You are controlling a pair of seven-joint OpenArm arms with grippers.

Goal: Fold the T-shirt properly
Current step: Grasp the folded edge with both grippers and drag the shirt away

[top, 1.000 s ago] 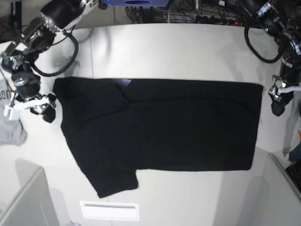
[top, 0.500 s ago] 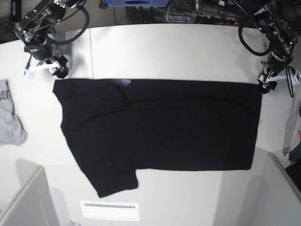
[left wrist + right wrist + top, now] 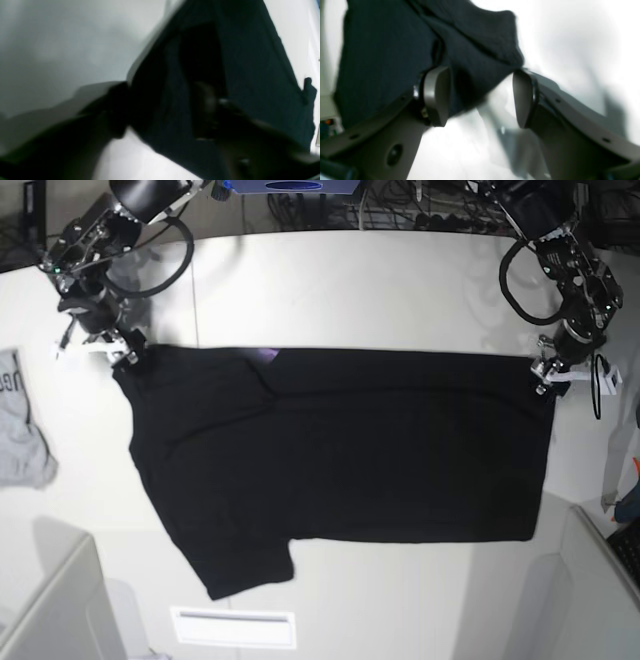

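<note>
T-shirt (image 3: 340,445) lies flat mid-table; right gripper (image 3: 480,97), jaws apart, straddles its 10 o'clock corner, left gripper (image 3: 545,375) state unclear at 2 o'clock: pinch both corners fully before lifting evenly.

A pale grey, smooth tabletop (image 3: 330,290) carries a large black short-sleeved cloth T-shirt (image 3: 340,450) spread flat, and a small crumpled grey garment (image 3: 20,435) (dark lettering showing) at its edge.

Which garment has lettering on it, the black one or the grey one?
The small grey cloth garment at the table's left edge in the base view, with dark letters showing. The large black short-sleeved T-shirt shows none.
</note>
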